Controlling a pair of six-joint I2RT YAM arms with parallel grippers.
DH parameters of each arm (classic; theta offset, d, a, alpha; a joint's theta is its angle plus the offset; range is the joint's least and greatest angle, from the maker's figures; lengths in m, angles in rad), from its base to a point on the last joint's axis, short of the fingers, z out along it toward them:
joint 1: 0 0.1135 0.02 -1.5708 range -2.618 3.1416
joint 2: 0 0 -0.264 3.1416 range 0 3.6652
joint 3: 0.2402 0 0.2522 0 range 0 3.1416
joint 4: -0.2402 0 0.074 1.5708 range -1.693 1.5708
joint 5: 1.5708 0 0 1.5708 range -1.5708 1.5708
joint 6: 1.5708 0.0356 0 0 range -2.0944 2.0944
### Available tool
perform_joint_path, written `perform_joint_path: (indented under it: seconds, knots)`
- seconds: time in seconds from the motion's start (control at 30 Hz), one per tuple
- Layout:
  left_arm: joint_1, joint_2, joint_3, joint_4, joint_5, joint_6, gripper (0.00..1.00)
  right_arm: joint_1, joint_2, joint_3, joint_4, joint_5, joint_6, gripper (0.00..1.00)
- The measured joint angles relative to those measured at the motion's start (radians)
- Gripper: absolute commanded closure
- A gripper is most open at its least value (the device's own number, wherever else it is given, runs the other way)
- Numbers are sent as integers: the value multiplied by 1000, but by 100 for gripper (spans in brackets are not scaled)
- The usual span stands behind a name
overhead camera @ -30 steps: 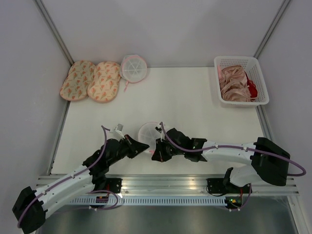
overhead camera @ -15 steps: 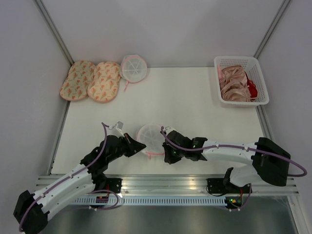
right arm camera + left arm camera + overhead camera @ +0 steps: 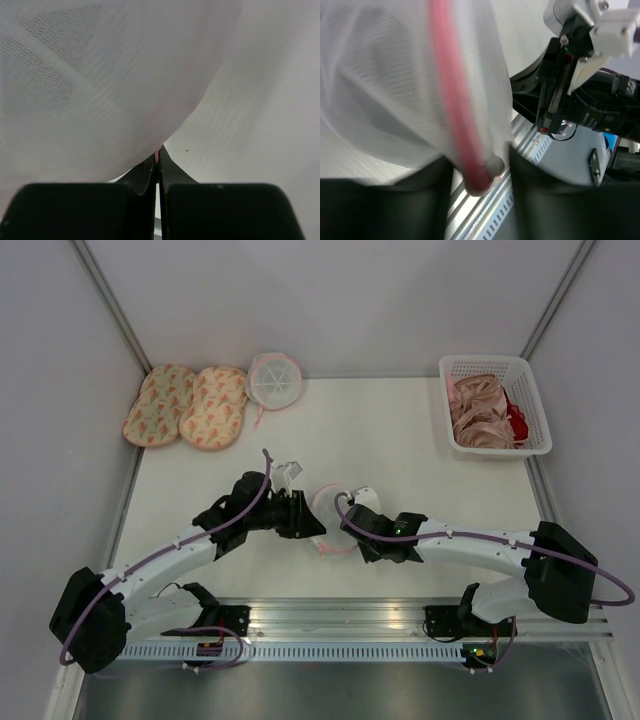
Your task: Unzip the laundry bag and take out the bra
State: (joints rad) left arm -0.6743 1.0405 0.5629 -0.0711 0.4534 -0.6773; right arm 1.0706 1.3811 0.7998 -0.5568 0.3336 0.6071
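Observation:
The laundry bag [image 3: 333, 508], a white mesh pouch with pink edging, is held up between my two grippers. My left gripper [image 3: 311, 526] is at its left side. In the left wrist view the fingers [image 3: 420, 200] stand apart with the bag's pink edging [image 3: 455, 115] passing loosely between them, blurred. My right gripper [image 3: 346, 524] is at the bag's right side. In the right wrist view it [image 3: 158, 157] is shut on a thin pink strip at the bag's [image 3: 100, 75] lower edge. The bra is hidden from every view.
A similar ribbed round pouch [image 3: 273, 378] and two floral pads [image 3: 187, 405] lie at the back left. A white basket [image 3: 497, 450] at the back right holds beige-pink and red garments. A metal rail [image 3: 330, 615] runs along the near table edge.
My left gripper has opened, let go of the bag's edge and moved up and right. The bag has shifted right and away from the rail. My right gripper stays shut on it.

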Motion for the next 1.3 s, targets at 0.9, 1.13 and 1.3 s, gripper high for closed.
perform_joint_path:
  seconds: [0.9,1.13,1.3]
  knots:
    - [12,-431,-105,-285,-340,-404,0,-3,1,-117,613,-751,52,99]
    - [12,-425,-267,-180,-155,-577,1,-1,29,-111,661,-813,52,100]
    - [12,-439,-272,-170,-102,-632,1,-1,29,-107,637,-774,31,100]
